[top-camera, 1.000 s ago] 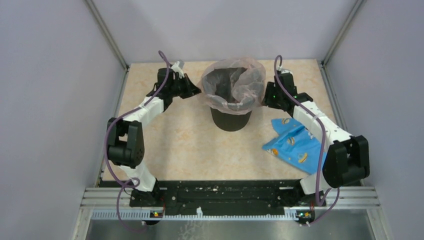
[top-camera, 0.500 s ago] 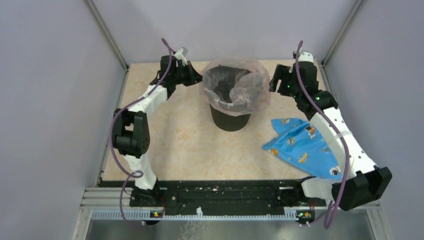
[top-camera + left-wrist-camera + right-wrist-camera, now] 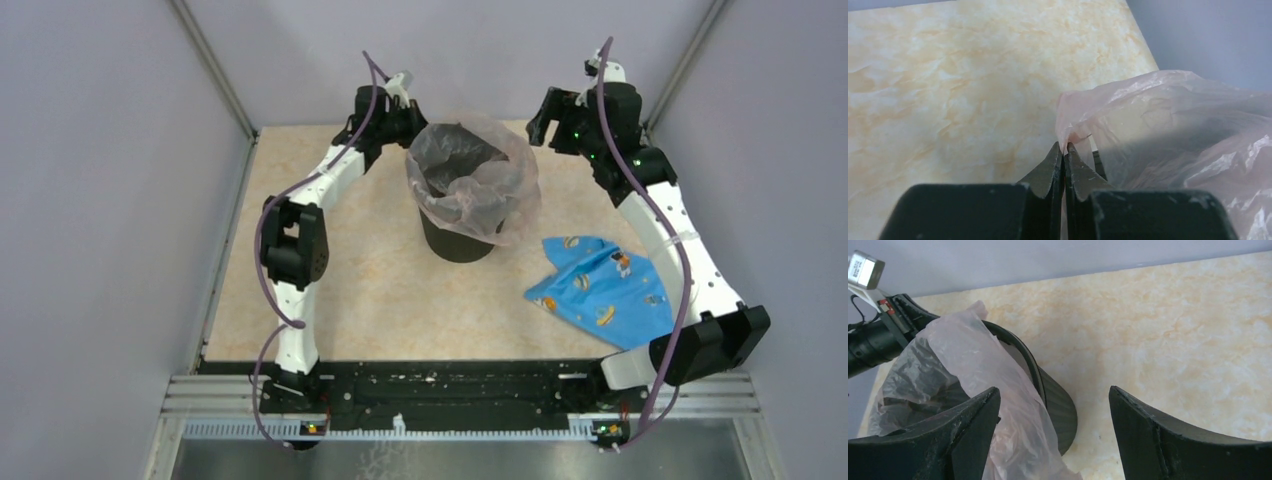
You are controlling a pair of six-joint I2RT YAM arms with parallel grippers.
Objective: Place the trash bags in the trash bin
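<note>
Over on the left, the left tool [image 3: 1064, 148] is pressed almost flat together with a fold of the trash bag [image 3: 482, 186] nipped between its tips, right at the bag's far-left edge. Moving to the middle, the trash bag sits in the mouth of the trash bin [image 3: 460, 242], which stands upright on the table [image 3: 340, 280]. The pale-pink film lines the opening and spills down the bin's right side in a loose, crumpled skirt. This looks like very light, floppy stuff with no stiffness at all: it should follow any tug, crease where it is pinched, and probably slide out of a shallow bite or tear if hauled hard against the rim. The sensible place to take it is the free hem, with a good doubled fold deep between the fingers, not the stretched film over the opening. On the right, the right tool [image 3: 1053, 393] hangs above and beside the bin with its fingers spread wide, gripping nothing. A blue printed sheet [image 3: 600, 290] lies flat on the table, well apart from the bin.
</note>
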